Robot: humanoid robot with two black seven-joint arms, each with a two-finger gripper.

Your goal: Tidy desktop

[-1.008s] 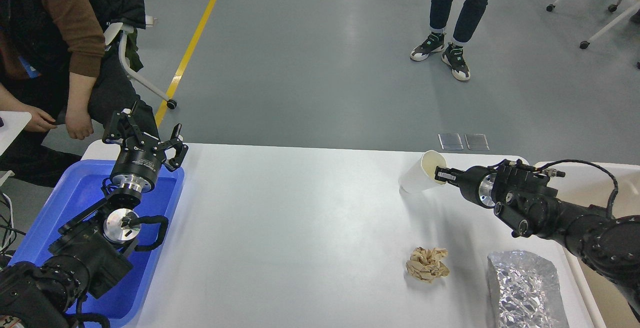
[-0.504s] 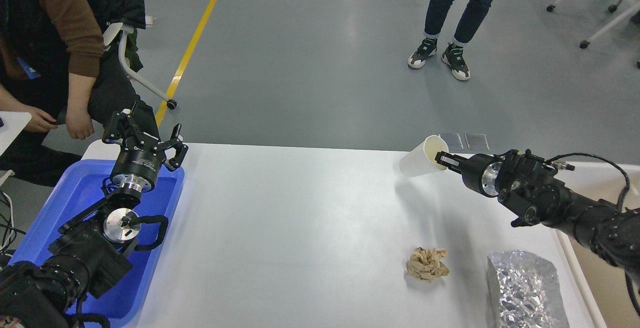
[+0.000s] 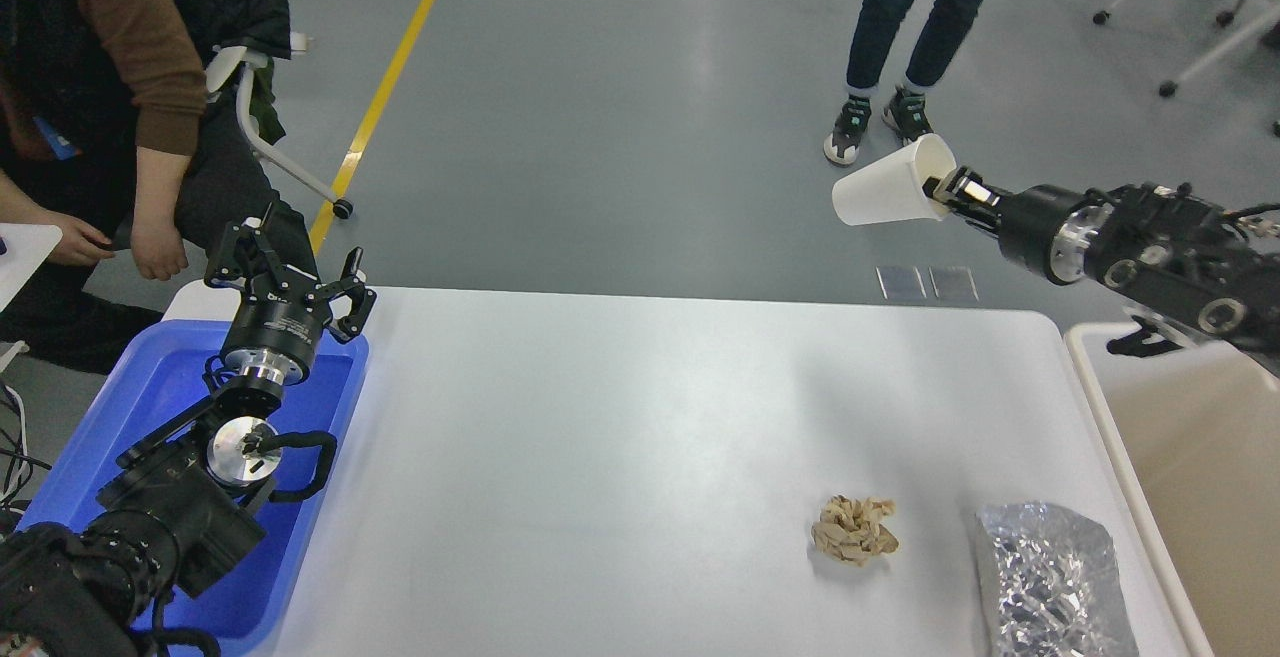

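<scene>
White tabletop (image 3: 620, 417) filling the lower view, right gripper (image 3: 945, 187) above its far right corner, fingers clamped on a tilted paper cup (image 3: 885, 197), left gripper (image 3: 290, 272) over the blue tray (image 3: 110, 437) at its left edge, fingers spread, crumpled paper (image 3: 853, 530) and foil packet (image 3: 1045, 577) on its near right

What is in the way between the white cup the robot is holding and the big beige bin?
Nothing visible. The right tool holds the paper cup in the air, and the bin sits open below to the right.

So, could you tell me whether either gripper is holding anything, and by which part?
The right gripper holds the white paper cup by its rim, tipped sideways. The left gripper is open, empty.
</scene>
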